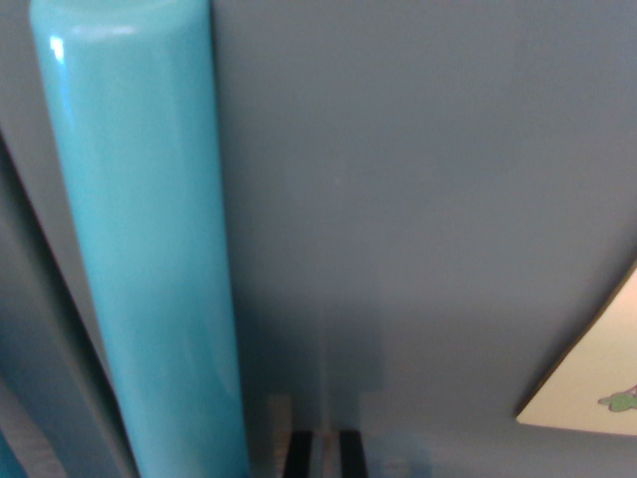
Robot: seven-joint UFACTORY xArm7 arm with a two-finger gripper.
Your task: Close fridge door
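The grey-blue fridge door [428, 219] fills almost the whole wrist view, very close to the camera. A glossy turquoise bar handle [149, 259] runs top to bottom along the wrist view's left side of the door. At the bottom edge, two dark fingertips [299, 456] of my gripper [324, 456] show, right up against the door surface just to the right of the handle. The two tips stand close together with a narrow pale gap between them; only their ends are in view.
A cream sticker or magnet [597, 383] with a small green figure sits on the door at the lower right. To the left of the handle, a darker grey edge [40, 339] runs diagonally.
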